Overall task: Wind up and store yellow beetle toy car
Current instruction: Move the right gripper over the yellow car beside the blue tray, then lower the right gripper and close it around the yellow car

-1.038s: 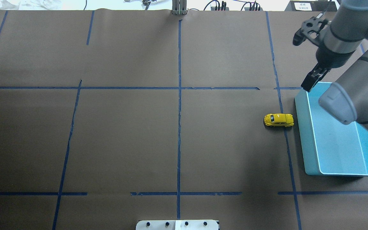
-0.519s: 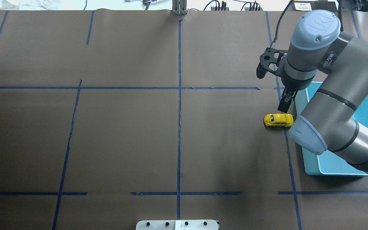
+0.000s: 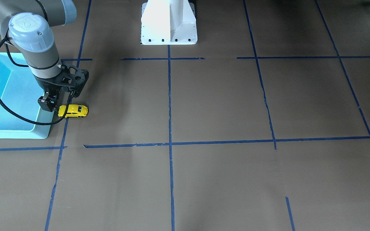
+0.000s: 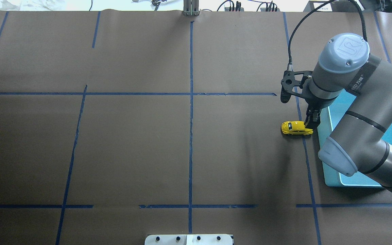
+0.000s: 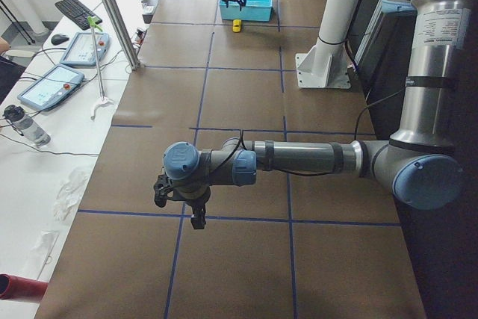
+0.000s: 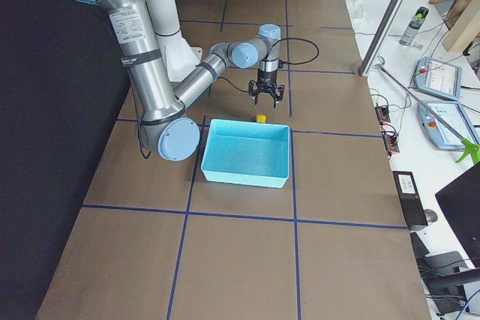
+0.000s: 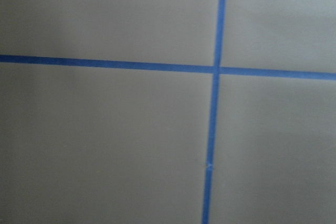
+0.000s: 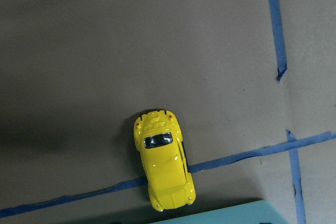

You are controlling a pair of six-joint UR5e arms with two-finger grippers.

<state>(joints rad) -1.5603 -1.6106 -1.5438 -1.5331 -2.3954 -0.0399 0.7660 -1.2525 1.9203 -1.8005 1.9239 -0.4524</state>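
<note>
The yellow beetle toy car [image 4: 296,128] stands on the brown table paper just left of the light-blue bin [image 4: 330,180]. It also shows in the front view [image 3: 73,111] and, from straight above, in the right wrist view [image 8: 164,160], across a blue tape line. My right gripper [image 4: 309,118] hangs open just above the car's bin-side end, not holding it; its spread fingers show in the right side view [image 6: 265,97]. My left gripper [image 5: 196,218] shows only in the left side view, low over bare paper, and I cannot tell if it is open or shut.
The bin [image 3: 11,133] looks empty and lies under my right arm's forearm. Blue tape lines grid the table. The white robot base [image 3: 168,22] stands at the table's middle edge. The left wrist view shows only paper and a tape cross [image 7: 215,70].
My right arm has swung from over the bin's far corner to the left and down, ending just above the car. The car has not moved.
</note>
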